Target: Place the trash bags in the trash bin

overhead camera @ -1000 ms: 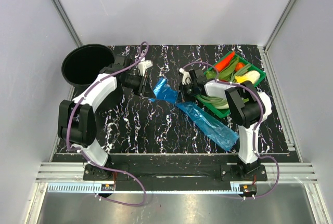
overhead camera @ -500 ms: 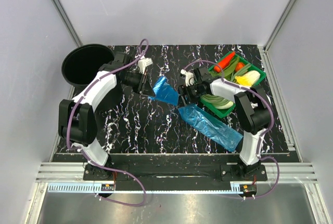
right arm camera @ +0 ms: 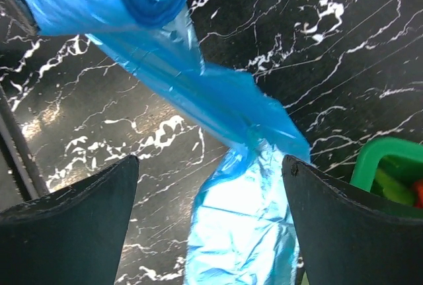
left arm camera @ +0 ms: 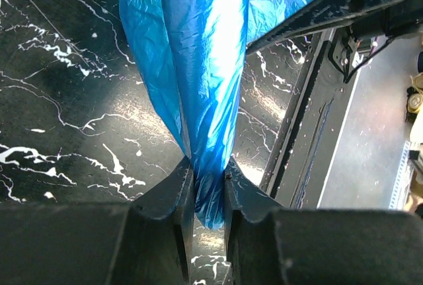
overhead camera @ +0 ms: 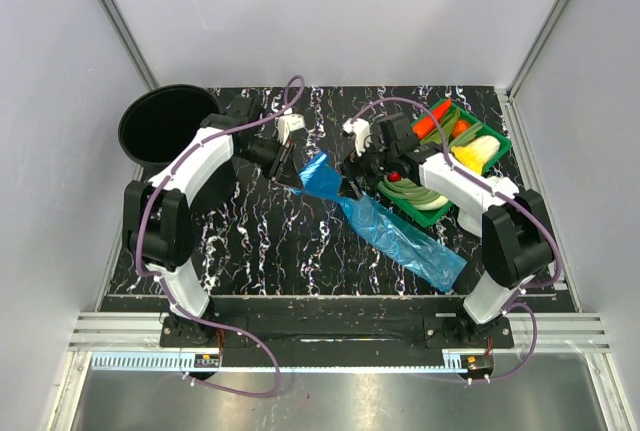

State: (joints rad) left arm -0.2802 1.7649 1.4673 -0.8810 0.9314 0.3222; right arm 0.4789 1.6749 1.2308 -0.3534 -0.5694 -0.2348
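Film of the trash bags (overhead camera: 395, 236) strung diagonally over the marbled table (overhead camera: 260, 241), long axis from a bunched upper end at mid-table down toward the near right corner. Upper end pinched tight in the left gripper (left arm camera: 206, 189), jaws narrowed onto a twisted neck of blue plastic. Just above the same film, right gripper (right arm camera: 210, 166), fingers spread wide, holding nothing. Well off at the far left, trash bin (overhead camera: 145, 156), on the left arm's side, directly away from the bags' trailing tail. Left arm reached forward, elbow bent, wrist pointing right; right arm stretched inward beside the green tray (overhead camera: 500, 141). Probably calls for a leftward carry by the left arm, tail dragging behind.
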